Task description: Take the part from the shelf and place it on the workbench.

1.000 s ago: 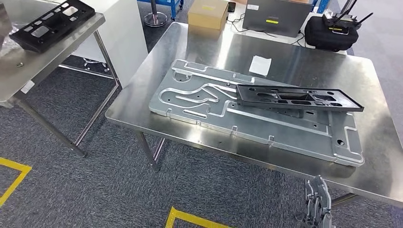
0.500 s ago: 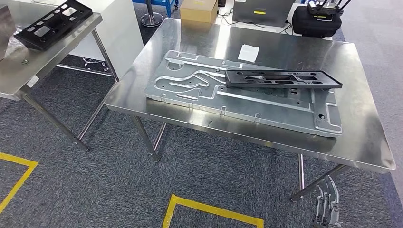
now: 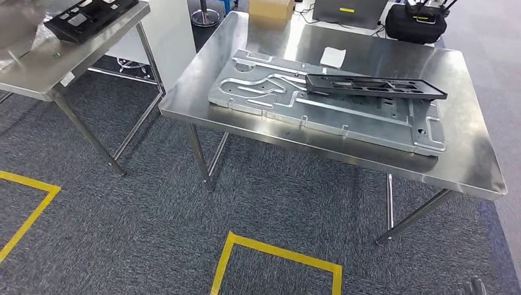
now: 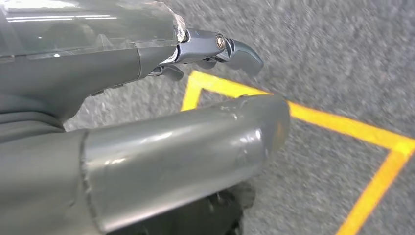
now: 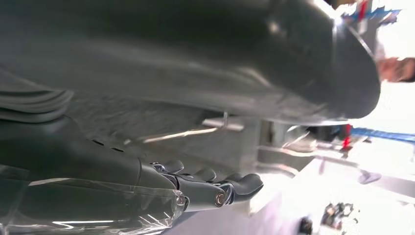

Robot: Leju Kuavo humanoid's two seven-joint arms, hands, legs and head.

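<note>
Currently the black part [image 3: 376,85] lies on the grey metal plate [image 3: 319,107] on the central counter [image 3: 473,166], so by the task sentence the placing step looks complete for this piece. Its long axis runs from 9 to 3 o'clock across the head view, with a slight tilt, and it rests on the plate's far half.

Both arms hang low. The left hand [image 4: 215,49] is seen above carpet and a yellow floor line [image 4: 337,122]; its fingers are loosely extended and it holds nothing. The right hand [image 5: 210,188] likewise has its fingers loosely extended, apart from the thumb, and carries nothing. From either hand the placed part lies up toward 12 o'clock, well apart; which hand is nearer cannot be judged, though the part sits right of centre in the head view.

A second black part [image 3: 89,15] lies at 10 o'clock on a side counter [image 3: 55,86], its long axis running toward 2 o'clock. If another fetch follows, that piece lies on the left arm's side and calls for a turn to the left.

Both counter tops are polished steel, smooth and probably slippery. Room: grey carpet, more yellow markings [image 3: 276,258], a white paper [image 3: 333,56] on the central counter, and a black bag [image 3: 413,23] and a box [image 3: 270,7] beyond it.
</note>
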